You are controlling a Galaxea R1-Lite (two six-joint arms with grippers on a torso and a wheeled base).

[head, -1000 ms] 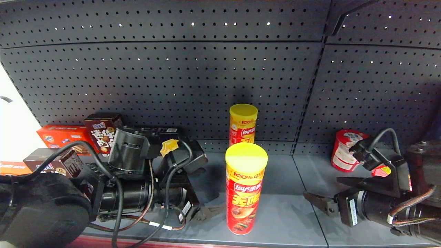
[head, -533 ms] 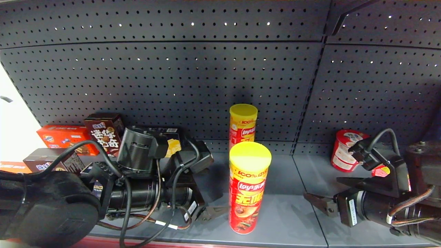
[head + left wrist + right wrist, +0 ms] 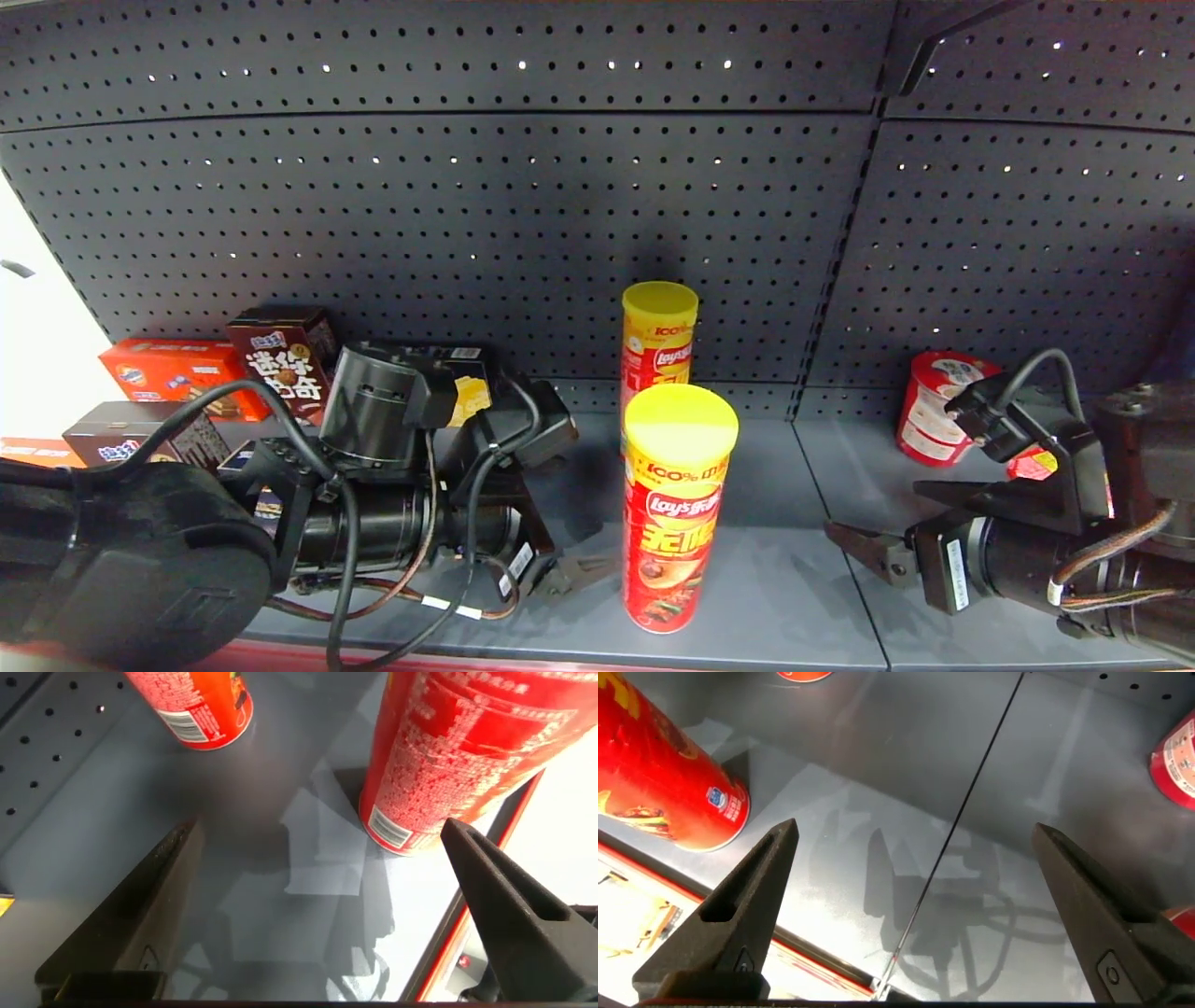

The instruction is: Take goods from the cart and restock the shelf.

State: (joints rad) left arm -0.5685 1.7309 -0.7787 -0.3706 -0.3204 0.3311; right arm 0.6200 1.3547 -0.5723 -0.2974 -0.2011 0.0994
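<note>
Looks to me like the placing step is basically done. The grey shelf (image 3: 794,597) runs across the bottom half of the head view. The bigger-looking chip can (image 3: 679,523) stands upright on it at lower centre, close to the front edge. A second chip can (image 3: 659,336) stands right behind it, against the pegboard back wall (image 3: 467,205). The left gripper (image 3: 320,831) sits low over the shelf at lower left of centre, just beside the front can's base. It's spread wide and released, with nothing between the fingers, only bare shelf. One fingertip is really close to the can, but I read it as apart, not touching. The right gripper (image 3: 915,829) is at lower right, well apart from both cans. It's also splayed wide and carrying nothing. A red cup (image 3: 934,406) stands behind it. My guess for the next move: back the left arm straight out without clipping that tall can, since it's narrow and near the edge and would tip easily. After that it's back to the cart for the next item.
</note>
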